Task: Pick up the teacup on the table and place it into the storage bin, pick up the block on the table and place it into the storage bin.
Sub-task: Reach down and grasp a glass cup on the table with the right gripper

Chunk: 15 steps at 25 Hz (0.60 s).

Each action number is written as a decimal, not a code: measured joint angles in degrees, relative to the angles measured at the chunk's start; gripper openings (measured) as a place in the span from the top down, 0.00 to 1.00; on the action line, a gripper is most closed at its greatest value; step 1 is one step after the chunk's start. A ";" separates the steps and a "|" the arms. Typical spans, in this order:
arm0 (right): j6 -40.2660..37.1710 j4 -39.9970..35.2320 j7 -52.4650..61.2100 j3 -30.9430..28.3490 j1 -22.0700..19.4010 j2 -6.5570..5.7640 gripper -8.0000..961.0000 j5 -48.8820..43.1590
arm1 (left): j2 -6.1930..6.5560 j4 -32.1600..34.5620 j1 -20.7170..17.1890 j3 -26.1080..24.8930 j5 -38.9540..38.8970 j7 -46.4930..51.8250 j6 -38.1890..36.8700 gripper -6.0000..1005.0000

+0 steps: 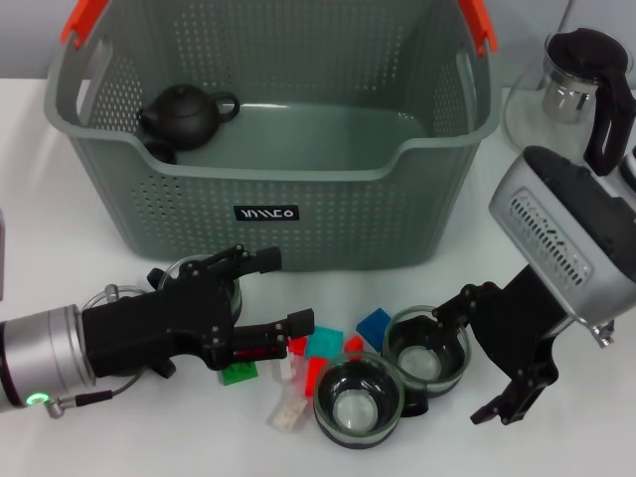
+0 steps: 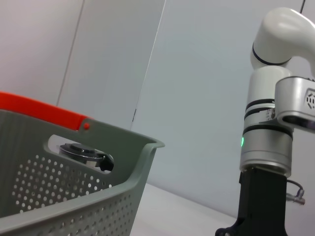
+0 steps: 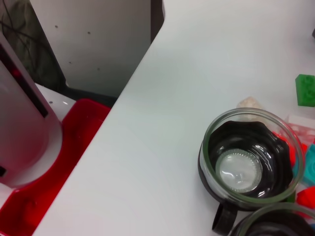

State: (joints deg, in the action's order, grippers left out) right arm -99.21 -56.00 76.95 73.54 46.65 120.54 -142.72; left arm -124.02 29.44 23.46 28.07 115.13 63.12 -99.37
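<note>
Head view: the left gripper [image 1: 275, 290] is held level, jaws spread wide over the blocks [image 1: 320, 348], while the right gripper [image 1: 475, 353] hangs open beside two teacups [image 1: 359, 398] on the table, short of the storage bin [image 1: 298, 199]. I'd straddle one rim squarely before closing.

Left wrist view: bin wall [image 2: 74, 196], the other arm, and the glass pot through the bin's handle hole.

Right wrist view: a teacup [image 3: 250, 162], handle toward the camera; approach clear of it.

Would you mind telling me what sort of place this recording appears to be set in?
Probably a robot lab or test bench, not a home: a plain white table against bare pale walls, with staged props, namely a storage bin, glass teacups and loose coloured blocks.
</note>
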 joint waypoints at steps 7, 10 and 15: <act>3.43 0.10 0.83 4.08 -0.23 0.03 0.05 0.17 | 0.00 0.00 0.00 -0.29 -0.01 -0.01 -0.43 0.07; 4.75 0.11 1.25 5.64 -0.38 0.05 0.05 0.06 | 0.00 -0.37 0.00 -0.54 -0.05 -0.01 -0.36 0.07; 6.77 0.11 2.67 9.02 -0.64 0.01 0.05 -0.04 | 0.00 -0.82 -0.20 -1.03 -0.08 -0.02 -0.31 0.07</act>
State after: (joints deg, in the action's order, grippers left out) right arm -92.44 -55.89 79.62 82.56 46.01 120.55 -142.76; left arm -124.02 28.62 23.26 27.03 115.05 63.10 -99.69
